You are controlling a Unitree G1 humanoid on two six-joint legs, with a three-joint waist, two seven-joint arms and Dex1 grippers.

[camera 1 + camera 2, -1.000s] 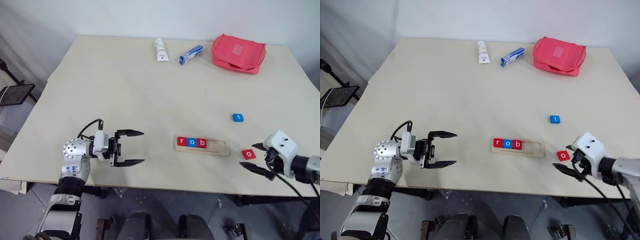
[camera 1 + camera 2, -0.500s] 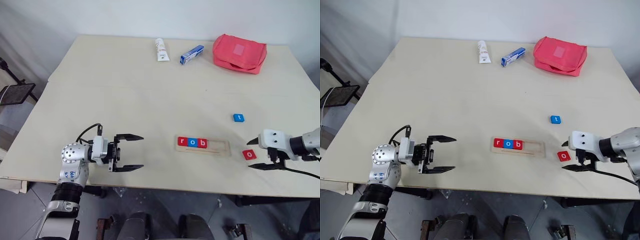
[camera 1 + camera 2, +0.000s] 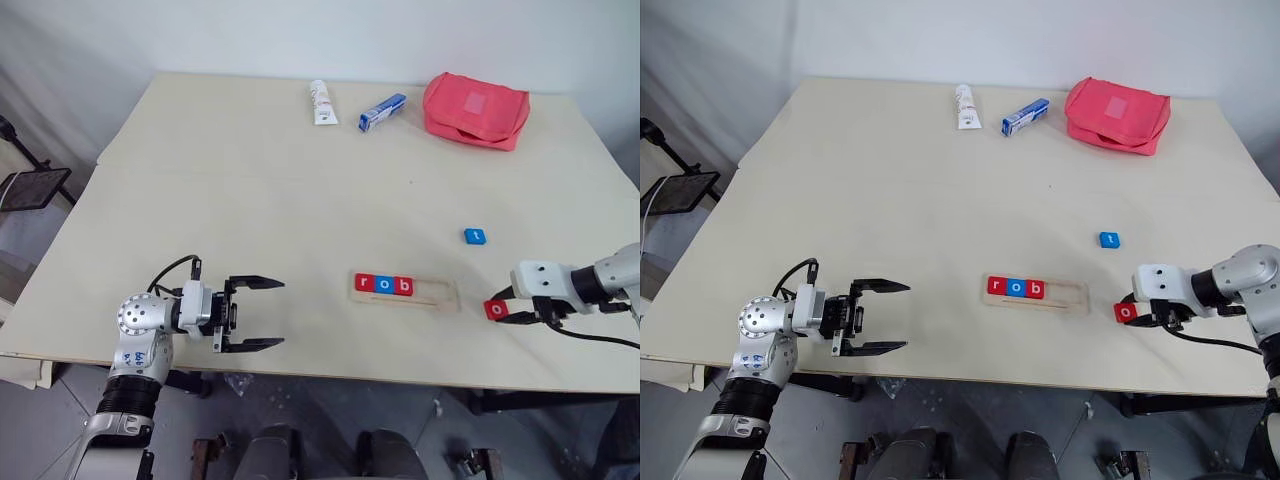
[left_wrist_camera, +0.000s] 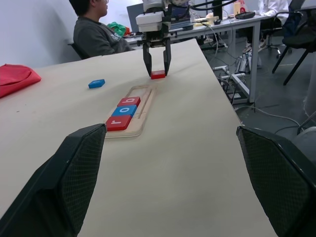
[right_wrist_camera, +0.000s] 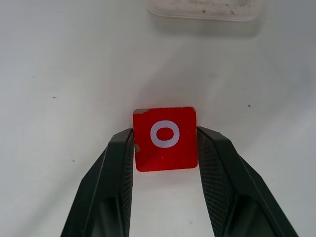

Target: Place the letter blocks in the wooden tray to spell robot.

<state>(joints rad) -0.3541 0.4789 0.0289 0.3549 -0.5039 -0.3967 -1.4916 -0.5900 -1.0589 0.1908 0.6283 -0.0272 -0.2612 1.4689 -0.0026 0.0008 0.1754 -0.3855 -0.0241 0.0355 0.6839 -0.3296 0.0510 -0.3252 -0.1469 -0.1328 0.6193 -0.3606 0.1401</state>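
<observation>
The wooden tray (image 3: 440,293) lies near the table's front edge with letter blocks r (image 3: 364,283), o (image 3: 383,284) and b (image 3: 402,286) filling its left half. To the right of the tray lies a red o block (image 5: 165,138), with my right gripper (image 3: 503,310) pointing down at it and both fingers pressed against its sides. It still rests flat on the table. A blue t block (image 3: 475,236) lies farther back. At the front left my left gripper (image 3: 280,313) hovers wide open, pointing right toward the tray, holding nothing.
A white tube (image 3: 321,100), a blue-and-white box (image 3: 382,110) and a red pouch (image 3: 476,107) sit along the far edge. A black stand (image 3: 30,187) is off the table's left side. A person (image 4: 96,34) sits beyond the table's right end.
My right gripper has swung down over the red o block and closed its fingers against the block's sides. The left gripper has stayed open and roughly in place.
</observation>
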